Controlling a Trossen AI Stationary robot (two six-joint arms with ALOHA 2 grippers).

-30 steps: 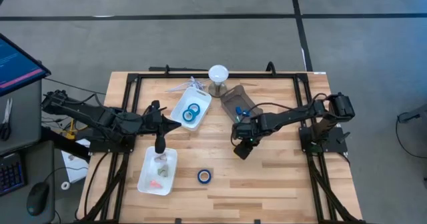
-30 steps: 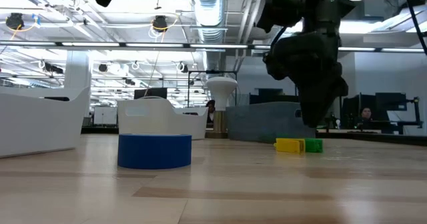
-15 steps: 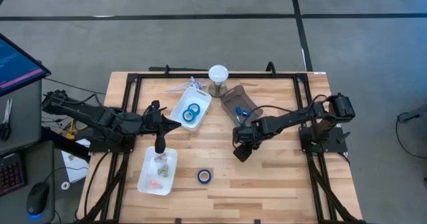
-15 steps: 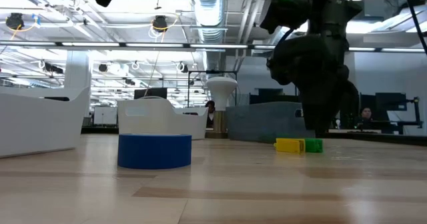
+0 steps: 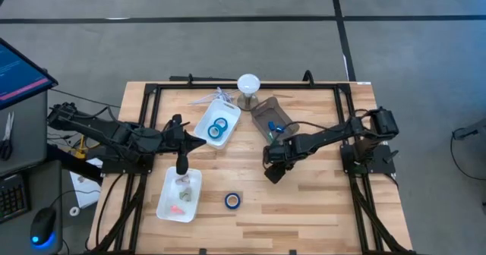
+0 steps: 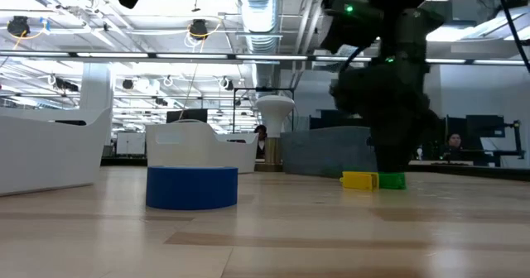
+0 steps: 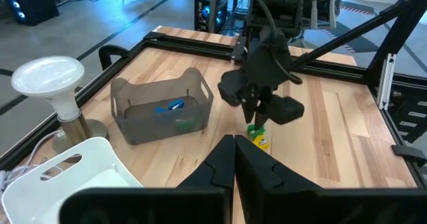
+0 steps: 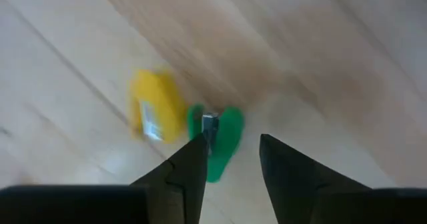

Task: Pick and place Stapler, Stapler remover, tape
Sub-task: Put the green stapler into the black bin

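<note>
Stapler remover (image 8: 217, 143), green with a small metal piece at its middle, lies on the wooden table (image 5: 304, 209) directly under the right gripper (image 8: 230, 159), beside the tip of one of that gripper's fingers (image 8: 190, 164), not yet between them. Touching it on the side away from the gripper's gap is a yellow stapler (image 8: 157, 107); a small pale label shows on the stapler, but its writing cannot be read. The right gripper's jaws stand narrowly parted and hold nothing; the arm reaches in from the table's right edge, elbow bent, wrist tipped steeply down over the pair. In the low view the two pieces sit side by side on the table, yellow then green (image 6: 392, 179), at the foot of the dark gripper. Just behind the right gripper stands a grey bin (image 5: 266, 116) with blue and green things inside. Well off toward the table's near edge, a blue tape (image 5: 232, 201) roll lies alone. Two more blue rolls sit in a white tray (image 5: 206, 124) next to the left gripper (image 5: 203, 142), whose fingers are pressed together as that arm waits at the table's left, above a second white tray (image 5: 168, 196). A white lamp (image 5: 248, 83) stands at the far edge.
</note>
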